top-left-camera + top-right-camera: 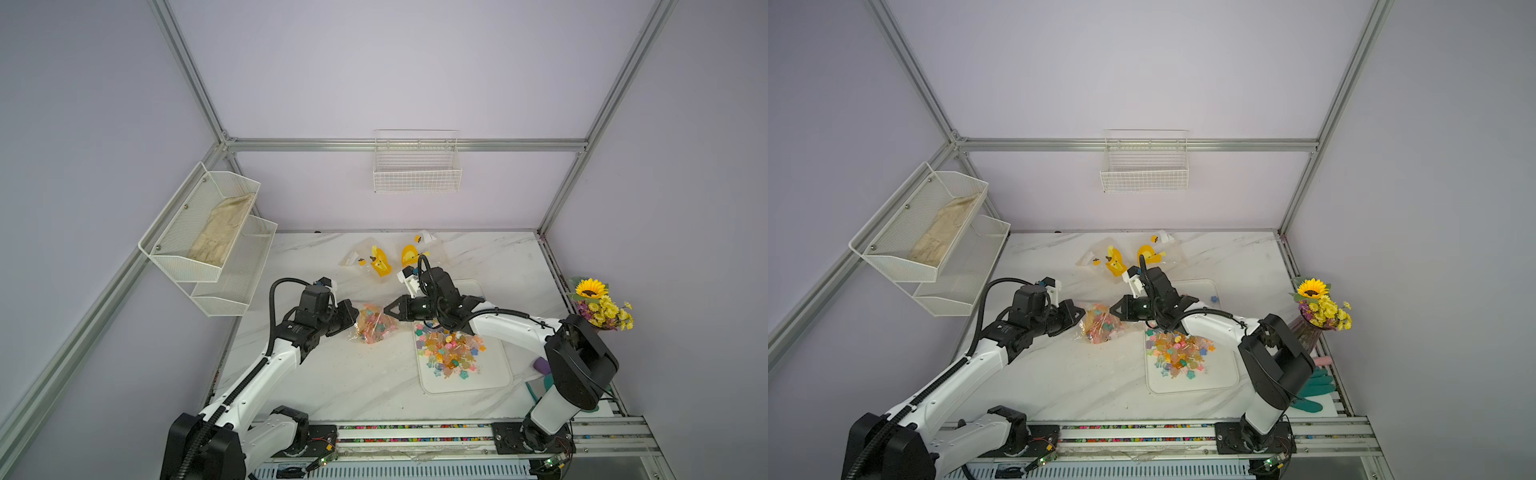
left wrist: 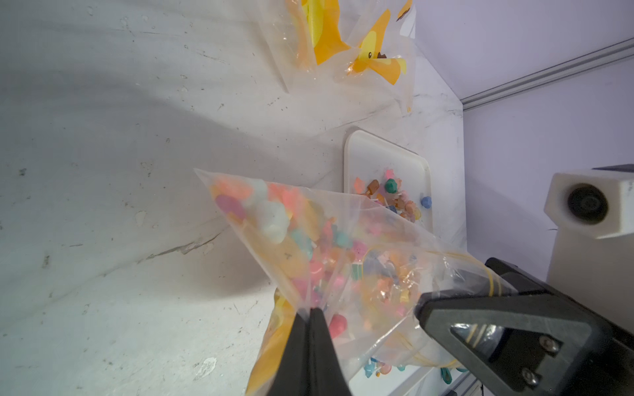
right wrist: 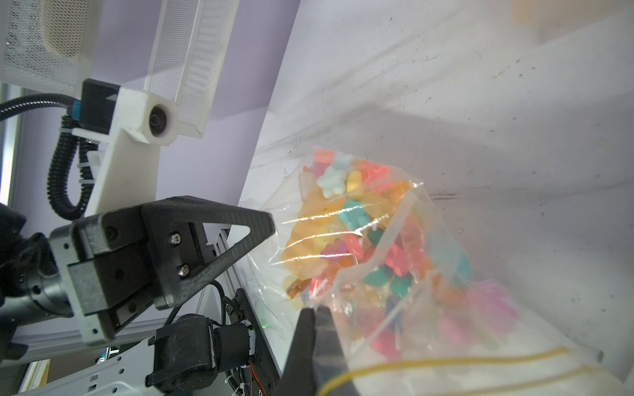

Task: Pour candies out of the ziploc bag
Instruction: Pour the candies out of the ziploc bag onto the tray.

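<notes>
Ziploc bag (image 1: 372, 332) of candies (image 2: 308, 247) in tight grip of left claw (image 2: 310, 310) and right claw (image 3: 314, 310), bag mouth indistinct

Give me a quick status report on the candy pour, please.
Both shut on the ziploc bag: left gripper, right gripper. Bag part full; candies piled on the white tray. Behind, apart: duck-print bags.

No lettering is showing clearly enough to be read. A small pale marking is sitting on the black link of the left arm (image 1: 296, 328), too small to make out. The clear bags (image 1: 376, 261) at the back are carrying only yellow duck pictures.
</notes>
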### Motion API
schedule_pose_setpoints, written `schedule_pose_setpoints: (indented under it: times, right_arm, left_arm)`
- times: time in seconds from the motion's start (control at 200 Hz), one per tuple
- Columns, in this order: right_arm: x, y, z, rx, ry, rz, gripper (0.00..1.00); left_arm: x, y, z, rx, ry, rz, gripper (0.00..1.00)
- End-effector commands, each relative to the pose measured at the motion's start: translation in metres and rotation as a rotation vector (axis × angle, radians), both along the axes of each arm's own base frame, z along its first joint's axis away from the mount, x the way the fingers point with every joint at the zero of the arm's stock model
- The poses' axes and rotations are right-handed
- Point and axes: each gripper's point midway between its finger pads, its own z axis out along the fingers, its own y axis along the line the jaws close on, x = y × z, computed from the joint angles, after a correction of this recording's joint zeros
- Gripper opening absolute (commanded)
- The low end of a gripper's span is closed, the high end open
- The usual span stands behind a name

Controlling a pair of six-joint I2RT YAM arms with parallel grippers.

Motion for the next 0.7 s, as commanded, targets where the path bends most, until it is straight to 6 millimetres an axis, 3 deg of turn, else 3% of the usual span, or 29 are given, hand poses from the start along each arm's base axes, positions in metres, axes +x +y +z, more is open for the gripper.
schedule_pose_setpoints:
  times: [0.0,0.17,0.355,0.49,0.52,0.695]
  right_arm:
    - [0.005,-0.003,0.039,0.046,-0.079,-0.029,0.0]
    - [0.009,-0.021,0.051,0.059,-0.089,-0.085,0.0]
    - [0.016,-0.058,0.058,0.067,-0.085,-0.175,0.0]
    - [0.019,-0.083,0.047,0.049,-0.057,-0.235,0.0]
    - [0.016,-0.089,0.056,0.064,-0.071,-0.244,0.0]
    - [0.011,-0.115,0.04,0.05,-0.033,-0.302,0.0]
  left_arm:
    - [0.022,-0.017,0.064,-0.052,-0.146,-0.022,0.0]
    - [0.03,-0.039,0.077,-0.046,-0.167,-0.064,0.0]
    - [0.037,-0.069,0.093,-0.047,-0.195,-0.12,0.0]
    - [0.042,-0.091,0.102,-0.046,-0.21,-0.161,0.0]
    - [0.044,-0.096,0.104,-0.046,-0.213,-0.17,0.0]
    - [0.05,-0.121,0.11,-0.044,-0.222,-0.214,0.0]
